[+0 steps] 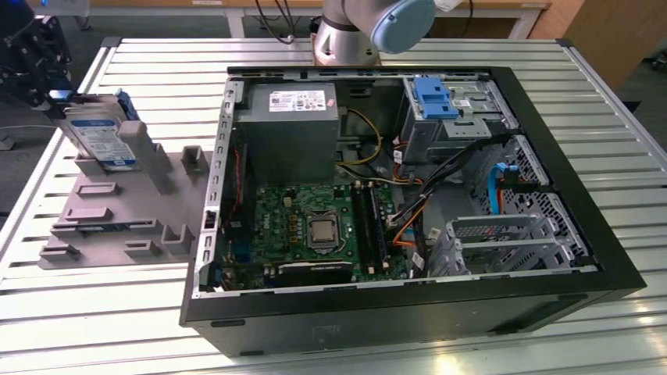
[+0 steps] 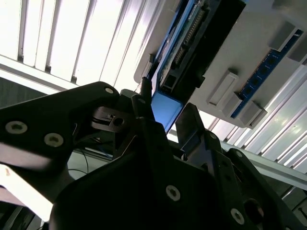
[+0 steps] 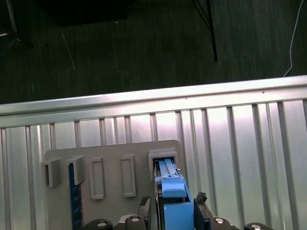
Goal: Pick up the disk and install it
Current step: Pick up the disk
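The disk (image 1: 101, 134) stands on edge, leaning a little, in an end slot of the grey fixture (image 1: 120, 215). The open computer case (image 1: 396, 320) sits just beside the fixture on the slatted tabletop (image 1: 105, 312). Above the fixture, the hand (image 3: 172, 208) straddles the disk's upper edge and is still part open around its blue carrier. A good lift, I judge, runs straight along the slot with a firm, centred grip, so the carrier doesn't bind on the fixture walls.

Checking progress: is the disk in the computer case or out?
Out. The disk stands on edge in the grey holder, beside the case.
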